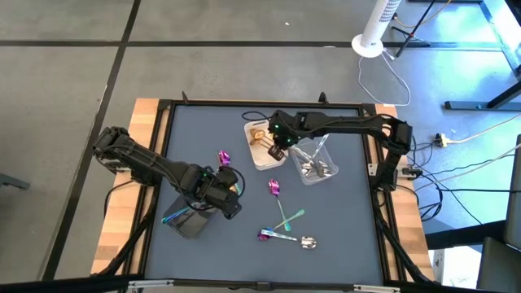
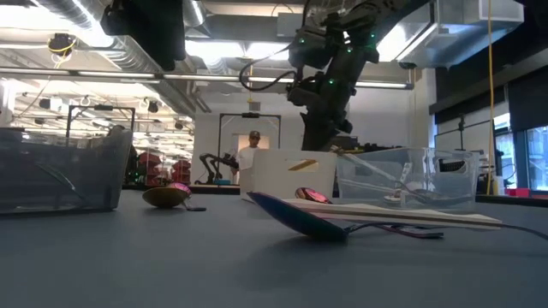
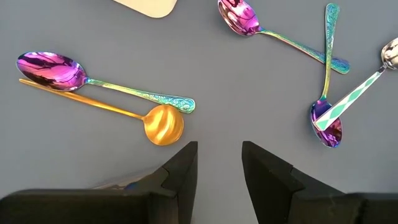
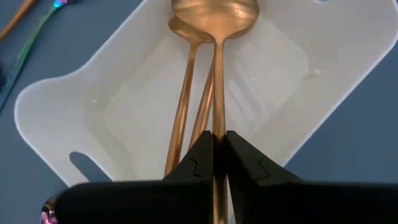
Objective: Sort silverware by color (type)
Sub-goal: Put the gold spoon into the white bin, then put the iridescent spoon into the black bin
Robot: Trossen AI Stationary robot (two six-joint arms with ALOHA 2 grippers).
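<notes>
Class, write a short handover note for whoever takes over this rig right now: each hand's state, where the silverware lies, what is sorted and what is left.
Right hand: shut on a gold spoon, held over the white tray, which already holds gold pieces.
Left hand: open, empty, above the mat beside the dark tray.
Done: silver pieces lie in the clear tray.
Left: a gold spoon and purple spoon together on the mat; more purple spoons and a silver one loose in front.
</notes>
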